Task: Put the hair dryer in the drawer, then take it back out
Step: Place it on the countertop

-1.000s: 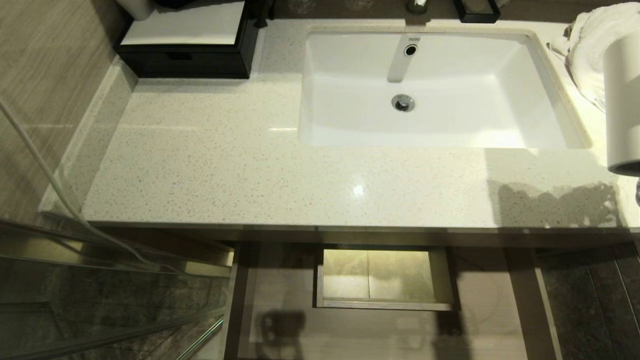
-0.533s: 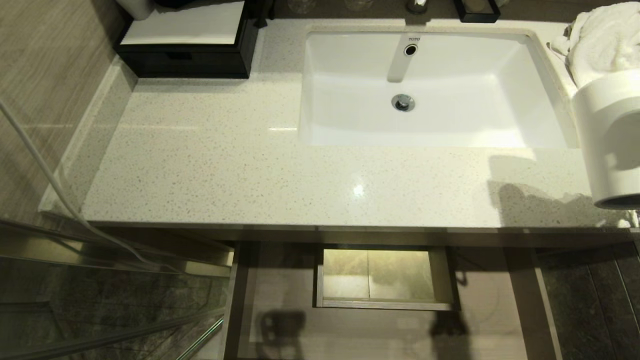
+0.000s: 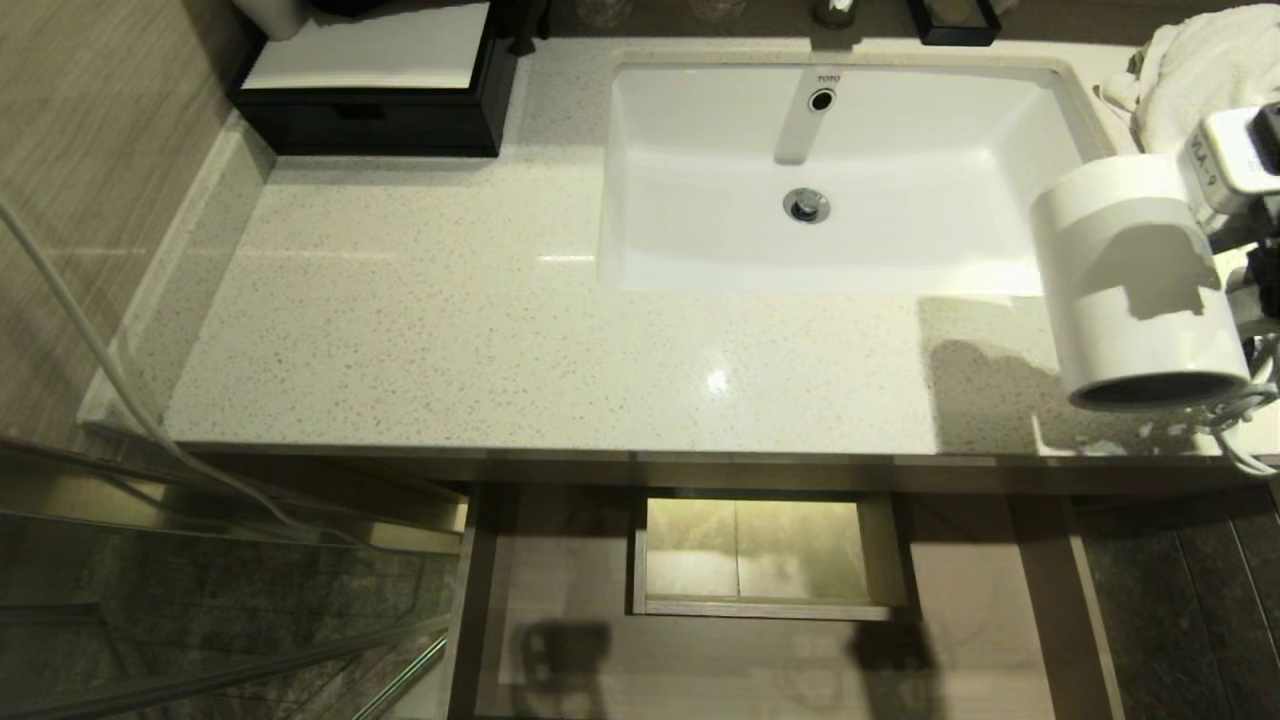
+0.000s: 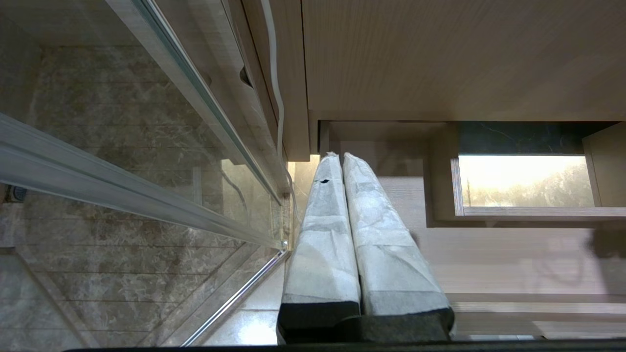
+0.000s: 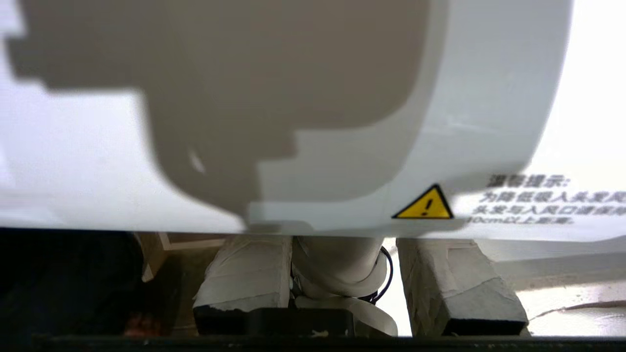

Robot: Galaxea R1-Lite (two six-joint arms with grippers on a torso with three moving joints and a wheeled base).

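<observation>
- First step in hand: the right hand [image 5: 337,278] grasps the hair dryer [image 3: 1135,285] by its handle, carrying it above the counter [image 3: 450,330], right of the sink [image 3: 850,180].
- The drawer [image 3: 770,555] stands open at the near edge.
- Next, I judge: carry it nearer and lower, clear of the counter lip.
- Left hand [image 4: 359,234] hangs clenched, empty, low on the left.
- The dryer's cord [image 3: 1245,440] runs out of frame; the plug is unseen.

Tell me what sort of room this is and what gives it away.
Most likely a bathroom, perhaps in a hotel. A white undermount sink is set in a speckled stone countertop, a white towel lies at the far right, and a glass shower partition stands to the left.
</observation>
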